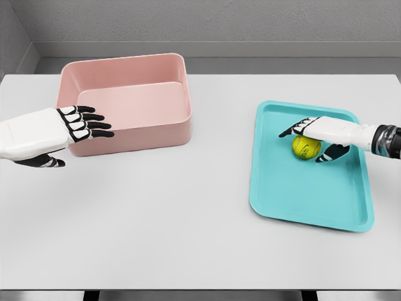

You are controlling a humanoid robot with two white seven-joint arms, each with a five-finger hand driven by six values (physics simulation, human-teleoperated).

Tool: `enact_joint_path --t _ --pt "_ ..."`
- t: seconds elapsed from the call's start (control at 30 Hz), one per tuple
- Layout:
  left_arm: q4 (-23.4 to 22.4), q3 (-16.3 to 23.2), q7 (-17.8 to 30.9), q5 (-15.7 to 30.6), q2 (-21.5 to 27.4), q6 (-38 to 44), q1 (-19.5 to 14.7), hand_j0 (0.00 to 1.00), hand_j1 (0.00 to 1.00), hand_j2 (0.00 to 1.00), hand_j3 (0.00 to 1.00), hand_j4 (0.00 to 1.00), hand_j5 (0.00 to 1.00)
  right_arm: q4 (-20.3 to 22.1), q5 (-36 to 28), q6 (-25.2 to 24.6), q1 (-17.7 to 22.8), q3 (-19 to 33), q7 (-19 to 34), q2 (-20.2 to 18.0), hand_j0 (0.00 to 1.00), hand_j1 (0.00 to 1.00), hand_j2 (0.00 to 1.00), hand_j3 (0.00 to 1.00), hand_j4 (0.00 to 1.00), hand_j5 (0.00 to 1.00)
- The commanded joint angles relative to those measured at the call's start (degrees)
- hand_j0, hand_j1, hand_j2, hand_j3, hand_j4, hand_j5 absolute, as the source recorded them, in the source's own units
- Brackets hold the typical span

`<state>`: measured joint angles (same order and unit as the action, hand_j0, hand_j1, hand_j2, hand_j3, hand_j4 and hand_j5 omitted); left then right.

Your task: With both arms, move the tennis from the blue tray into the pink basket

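The near stretch of the white counter (156, 226) lies bare, and the first thing on it is the blue tray (285, 200), set to the right with its long side running away from the robot. On the tray's far half sits the tennis ball (306, 148), yellow-green and resting on the tray floor. The right robot hand (316, 138) reaches in from the right edge and is cupped over the ball, fingers stretched across its top and far side and the thumb lying low on its near right; the hand looks to be closing round the ball, not yet clamped, though whether any finger touches it cannot be told. To do this grasp well, I judge the fingers and thumb should meet the ball on opposite sides at its widest part before any lift, since a round ball will roll out of a pinch made too high. The ball's far side and the fingertips behind it are hidden by the hand itself. Across the counter, the left robot hand (78, 128) hovers with fingers spread and empty, overlapping the near left wall of the pink basket (141, 135), which stands at the far left and looks empty; contact there is unclear.
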<state>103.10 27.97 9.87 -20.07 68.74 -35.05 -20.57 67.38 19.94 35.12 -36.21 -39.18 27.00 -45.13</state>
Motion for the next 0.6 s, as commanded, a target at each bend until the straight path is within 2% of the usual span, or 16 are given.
enact_joint_path --t 0.0,0.1,0.2,0.4,0.47,0.57 --pt "0.00 -0.02 -0.03 0.38 0.08 0.05 0.00 1.00 1.00 1.00 1.00 1.00 1.00 0.03 -0.34 -0.12 0.00 0.06 -0.02 -0.05 0.85 0.85 0.85 0.85 0.85 0.85" --pt "0.00 -0.02 -0.03 0.38 0.16 0.05 -0.09 1.00 1.00 1.00 1.00 1.00 1.00 0.03 -0.25 -0.12 0.09 0.06 -0.02 -0.05 0.83 0.83 0.83 0.83 0.83 0.83" --pt "0.00 -0.02 -0.03 0.47 0.51 0.05 -0.09 1.00 1.00 1.00 1.00 1.00 1.00 -0.05 0.19 -0.12 0.09 -0.02 -0.02 -0.05 0.71 0.71 0.71 0.71 0.71 0.71" --pt "0.00 -0.02 -0.03 0.56 0.69 0.05 -0.09 1.00 1.00 1.00 1.00 1.00 1.00 -0.05 0.36 -0.12 0.09 0.06 -0.02 -0.13 0.63 0.63 0.63 0.63 0.63 0.63" --pt "0.00 -0.02 -0.03 0.56 0.60 0.05 -0.09 1.00 1.00 1.00 1.00 1.00 1.00 -0.05 0.54 -0.12 0.09 0.06 -0.02 -0.13 0.53 0.53 0.53 0.53 0.53 0.53" --pt "0.00 -0.02 -0.03 0.56 0.60 0.05 -0.09 1.00 1.00 1.00 1.00 1.00 1.00 0.21 0.54 -0.12 -0.17 0.50 0.06 -0.05 0.50 0.50 0.50 0.50 0.50 0.50"
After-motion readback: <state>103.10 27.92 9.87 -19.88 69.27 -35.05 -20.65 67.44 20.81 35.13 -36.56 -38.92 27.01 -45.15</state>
